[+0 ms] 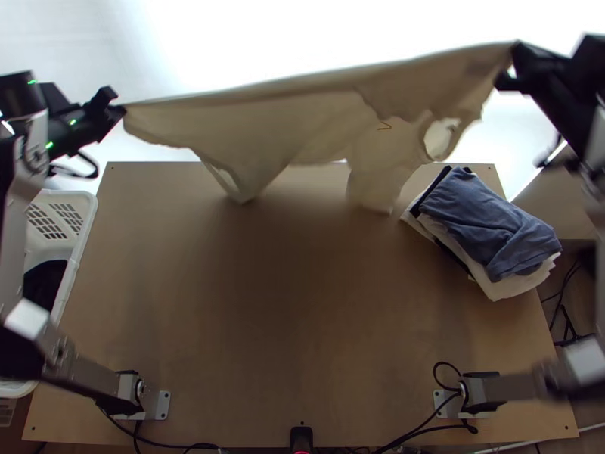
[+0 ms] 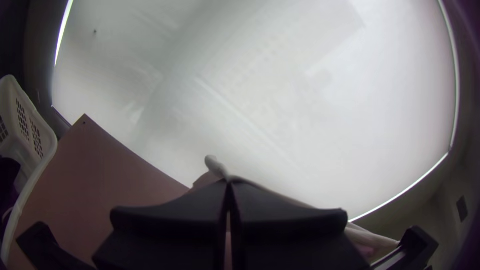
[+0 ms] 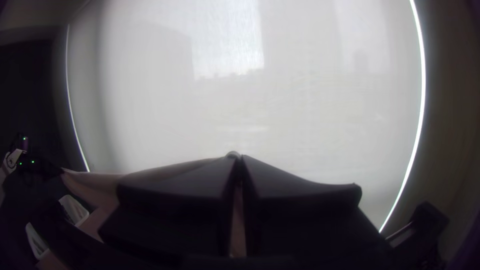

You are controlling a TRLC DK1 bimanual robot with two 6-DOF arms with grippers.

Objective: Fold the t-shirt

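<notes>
A cream t-shirt (image 1: pixel 302 113) hangs stretched between both grippers above the table's far edge, its lower parts drooping unevenly. At the upper left of the top view my left gripper (image 1: pixel 121 111) is shut on one end of it. At the upper right my right gripper (image 1: pixel 516 57), held higher up the picture, is shut on the other end. In the left wrist view a bit of cloth (image 2: pixel 215 165) pokes out past the left gripper (image 2: pixel 228 182). The right wrist view shows the right gripper (image 3: pixel 240 159) pinching the shirt (image 3: pixel 165 172), whose edge runs off toward the other arm.
A stack of folded clothes with a blue-grey garment (image 1: pixel 484 219) on top lies at the table's (image 1: pixel 287 318) far right. A white basket (image 1: pixel 79 250) with dark cloth inside stands beside the table's left edge.
</notes>
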